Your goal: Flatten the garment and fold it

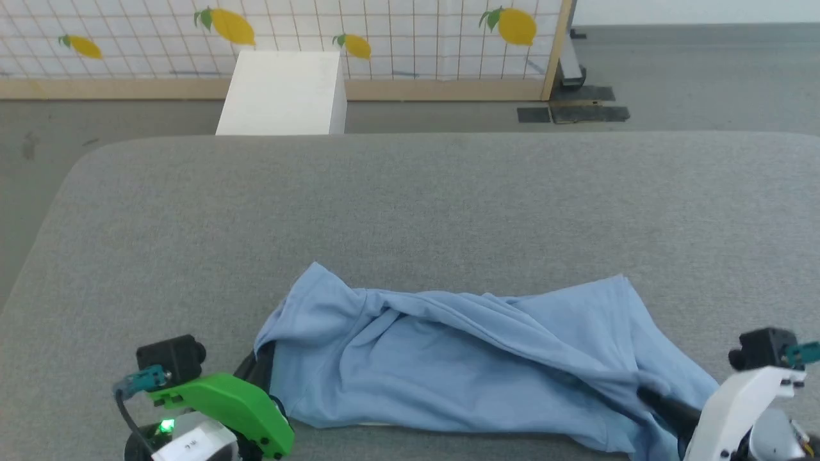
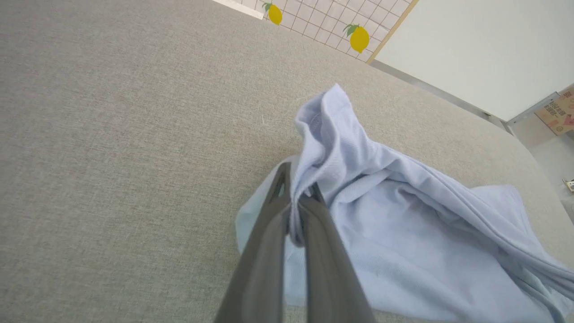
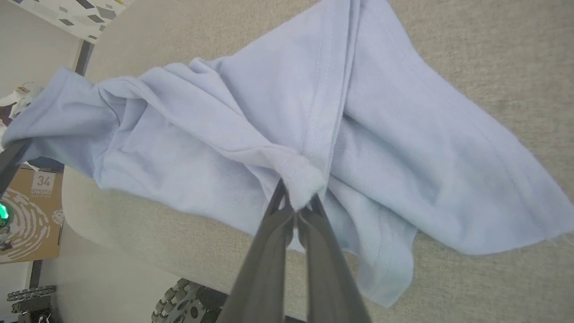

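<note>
**Asker:** Where is the garment?

**Me:** The garment [image 1: 448,358] lies bunched and twisted across the lower middle of the head view, on the near part of the grey desk [image 1: 410,205]. A long ridge of folds runs along it from end to end.

**Asker:** And your hands?

**Me:** Both are clenched on cloth. My left hand [image 2: 298,197] pinches a gathered edge at the garment's left end, with a peak of fabric standing above the fingers. My right hand [image 3: 296,204] pinches a small wad at the right end.

**Asker:** Which step is this?

**Me:** Flattening, I judge, and no fold is made yet. Next I would draw my hands apart and lift a little, so the twist runs out. Then I'd lay the cloth smooth. Too hard a pull could slip a pinch.

**Asker:** Any writing?

**Me:** At the lower left of the right wrist view, a cardboard box [image 3: 31,215] reads "34" above smaller letters I cannot make out. Another box [image 2: 560,110], at the right edge of the left wrist view, carries print too small to read.
</note>
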Tool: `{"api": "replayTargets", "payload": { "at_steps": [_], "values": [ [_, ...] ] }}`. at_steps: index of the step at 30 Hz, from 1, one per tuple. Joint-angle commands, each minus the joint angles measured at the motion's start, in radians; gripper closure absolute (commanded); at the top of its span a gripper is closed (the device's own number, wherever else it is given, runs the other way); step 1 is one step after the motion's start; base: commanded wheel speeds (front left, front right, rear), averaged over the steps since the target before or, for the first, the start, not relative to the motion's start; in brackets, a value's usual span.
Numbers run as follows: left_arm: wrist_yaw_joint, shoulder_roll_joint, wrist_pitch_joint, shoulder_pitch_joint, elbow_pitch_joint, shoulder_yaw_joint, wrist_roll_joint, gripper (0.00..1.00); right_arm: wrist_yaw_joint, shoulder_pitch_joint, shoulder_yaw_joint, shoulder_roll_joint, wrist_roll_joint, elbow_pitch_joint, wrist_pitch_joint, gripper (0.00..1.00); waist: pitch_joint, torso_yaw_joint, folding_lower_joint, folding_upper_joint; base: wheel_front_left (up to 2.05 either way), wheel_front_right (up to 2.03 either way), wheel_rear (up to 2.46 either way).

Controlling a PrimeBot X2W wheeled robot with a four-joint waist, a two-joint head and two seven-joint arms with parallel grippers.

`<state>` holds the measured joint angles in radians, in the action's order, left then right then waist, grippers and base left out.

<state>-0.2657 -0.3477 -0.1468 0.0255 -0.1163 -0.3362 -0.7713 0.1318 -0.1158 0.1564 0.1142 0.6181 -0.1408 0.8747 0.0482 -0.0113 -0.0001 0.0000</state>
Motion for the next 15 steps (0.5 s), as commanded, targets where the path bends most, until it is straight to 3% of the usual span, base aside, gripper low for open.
{"api": "replayTargets", "payload": {
  "at_steps": [1, 3, 9, 15],
  "values": [
    [0.005, -0.002, 0.009, 0.002, -0.001, 0.010, -0.004, 1.00, -0.001, 0.033, -0.003, 0.010, 0.012, -0.013, -0.010, 1.00, -0.016, -0.013, 0.0001, 0.0000, 0.00, 0.00, 0.00],
    [0.034, -0.009, 0.022, -0.064, -0.023, 0.040, -0.022, 1.00, -0.001, 0.121, -0.010, 0.047, 0.076, -0.031, -0.005, 1.00, -0.034, -0.019, 0.0001, 0.0000, 0.00, 0.00, 0.00],
    [0.087, -0.065, -0.030, -0.279, -0.062, 0.052, -0.002, 1.00, -0.001, 0.308, 0.002, 0.163, 0.133, -0.052, 0.034, 1.00, -0.051, -0.017, 0.0001, 0.0000, 0.00, 0.00, 0.00],
    [0.126, -0.108, -0.085, -0.534, -0.050, 0.052, 0.040, 1.00, -0.001, 0.476, 0.044, 0.238, 0.166, -0.073, 0.097, 1.00, -0.056, -0.009, 0.0001, 0.0000, 0.00, 0.00, 0.00]
  ]
}}
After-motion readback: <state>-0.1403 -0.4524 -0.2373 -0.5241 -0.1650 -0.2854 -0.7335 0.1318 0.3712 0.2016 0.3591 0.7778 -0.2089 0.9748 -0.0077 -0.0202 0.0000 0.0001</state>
